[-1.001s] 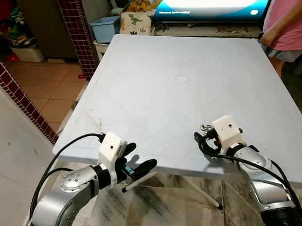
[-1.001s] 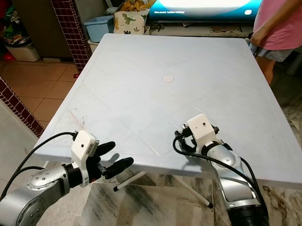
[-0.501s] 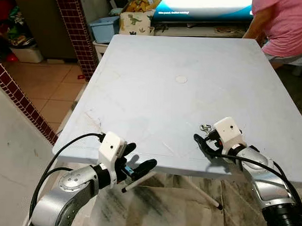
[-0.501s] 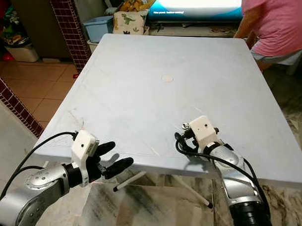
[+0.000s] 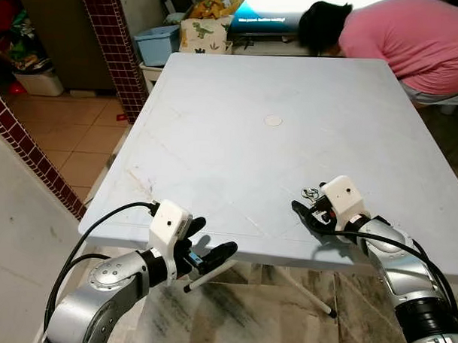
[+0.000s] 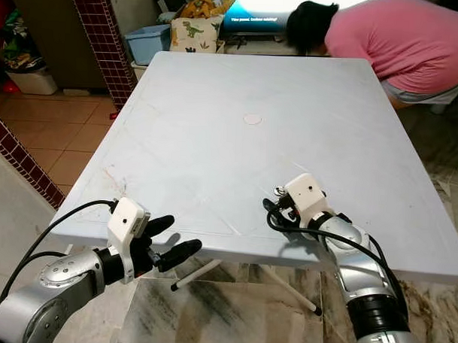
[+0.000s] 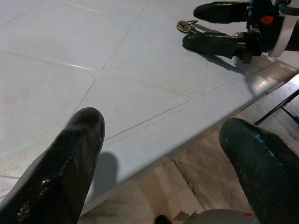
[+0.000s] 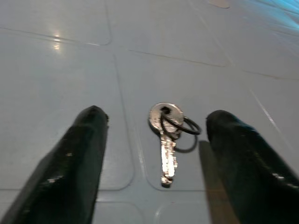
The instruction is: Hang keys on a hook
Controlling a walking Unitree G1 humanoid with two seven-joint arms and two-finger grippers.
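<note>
Pick-up stage. The key (image 8: pixel 165 140), on a dark ring, lies flat on the white tabletop (image 5: pixel 237 142) near its front edge. The right tool (image 8: pixel 159 154) straddles the key with fingers spread wide, key centred between them. A good grasp probably needs the fingertips lowered to touch the tabletop and closed across the key's round head. The left tool (image 7: pixel 159 154), fingers apart and empty, hangs off the tabletop's front edge. No hook is visible.

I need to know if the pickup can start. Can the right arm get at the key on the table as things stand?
Probably yes. The right end effector is open, its fingers either side of the key, which lies flat on the table with nothing over it.
</note>
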